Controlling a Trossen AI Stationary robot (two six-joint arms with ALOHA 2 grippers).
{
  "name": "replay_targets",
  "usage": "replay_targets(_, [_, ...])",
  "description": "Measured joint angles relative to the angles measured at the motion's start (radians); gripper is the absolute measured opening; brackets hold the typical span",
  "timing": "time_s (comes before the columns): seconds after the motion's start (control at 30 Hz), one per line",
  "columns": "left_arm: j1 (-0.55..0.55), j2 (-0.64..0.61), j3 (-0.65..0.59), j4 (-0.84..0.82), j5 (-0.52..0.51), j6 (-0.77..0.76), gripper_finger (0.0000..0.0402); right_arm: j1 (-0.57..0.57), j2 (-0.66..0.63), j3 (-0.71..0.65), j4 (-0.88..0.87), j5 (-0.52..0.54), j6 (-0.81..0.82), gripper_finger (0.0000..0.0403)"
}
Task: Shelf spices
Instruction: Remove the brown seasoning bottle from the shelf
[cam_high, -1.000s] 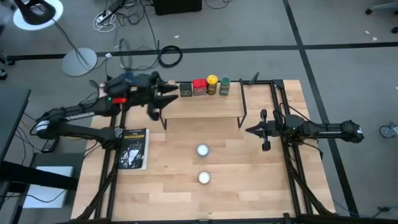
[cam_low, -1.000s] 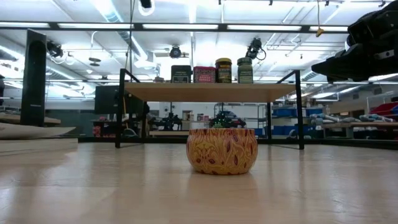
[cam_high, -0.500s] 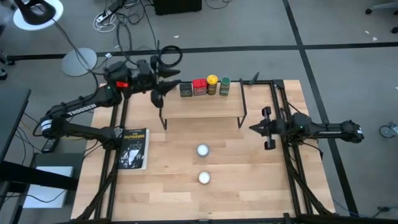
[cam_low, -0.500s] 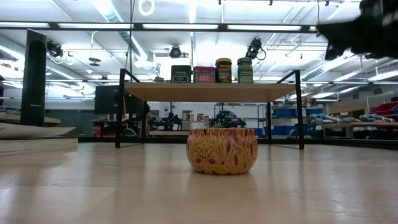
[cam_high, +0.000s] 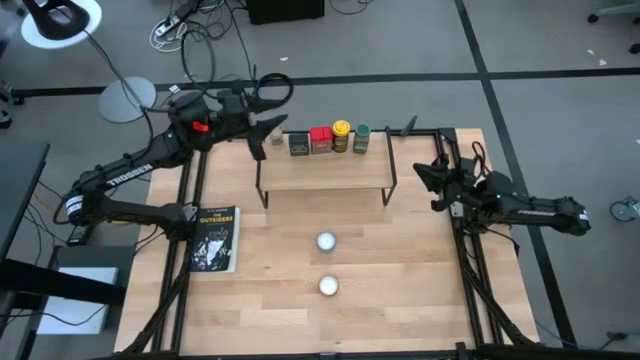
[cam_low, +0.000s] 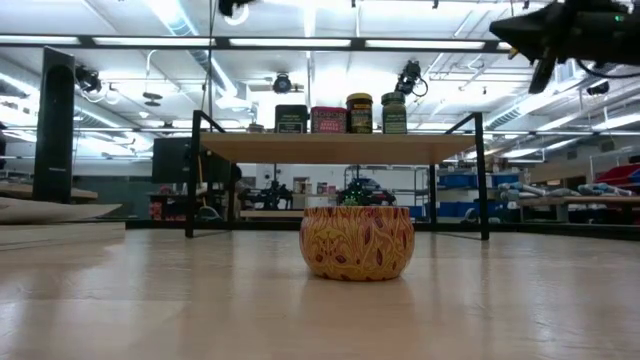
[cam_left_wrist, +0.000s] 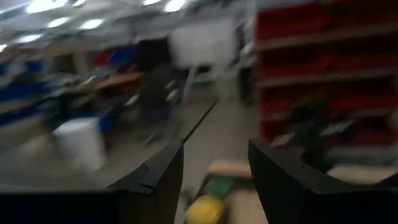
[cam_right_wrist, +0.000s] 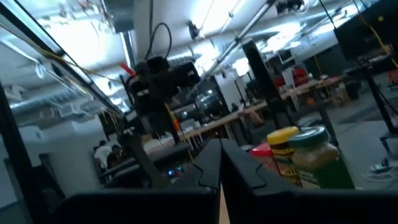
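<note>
The shelf (cam_high: 325, 172) stands at the table's far middle on its thin black legs. Along its far edge rest the spices: a tan jar (cam_high: 277, 141), a dark tin (cam_high: 299, 143), a red box (cam_high: 320, 140), a yellow-lidded jar (cam_high: 341, 136) and a green-lidded jar (cam_high: 362, 138). My left gripper (cam_high: 264, 134) hovers open, high over the shelf's far left corner, with nothing between its fingers (cam_left_wrist: 163, 180). My right gripper (cam_high: 421, 169) is shut and raised right of the shelf, pointing slightly upward toward the jars (cam_right_wrist: 314, 158).
Two white-lidded patterned round tins (cam_high: 326, 241) (cam_high: 328, 285) sit on the table in front of the shelf; the nearer one (cam_low: 357, 243) fills the middle of the low view. A black book (cam_high: 215, 238) lies at the left. Black frame rails run along both table sides.
My left gripper has drawn back from over the shelf's left end toward the table's far edge, rising a little and rolling. My right gripper has risen right of the shelf, tipped its fingers upward and rolled. The spices have stayed in place.
</note>
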Motion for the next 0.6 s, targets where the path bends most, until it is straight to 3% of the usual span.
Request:
replay_targets(0.1, [0.04, 0.0, 0.0, -0.126, -0.145, 0.016, 0.0186, -0.026, 0.079, 0.058, -0.007, -0.052, -0.039, 0.0008])
replay_targets(0.2, [0.085, 0.013, 0.0, -0.266, -0.226, 0.023, 0.0186, -0.041, 0.17, 0.116, -0.016, -0.087, -0.128, 0.0008])
replay_targets(0.33, [0.136, 0.035, -0.002, -0.38, -0.212, 0.027, 0.0186, -0.045, 0.277, 0.198, -0.008, -0.128, -0.205, 0.0008])
replay_targets(0.6, [0.18, 0.045, -0.001, -0.448, -0.177, 0.16, 0.0193, -0.044, 0.394, 0.279, 0.058, -0.153, -0.154, 0.0008])
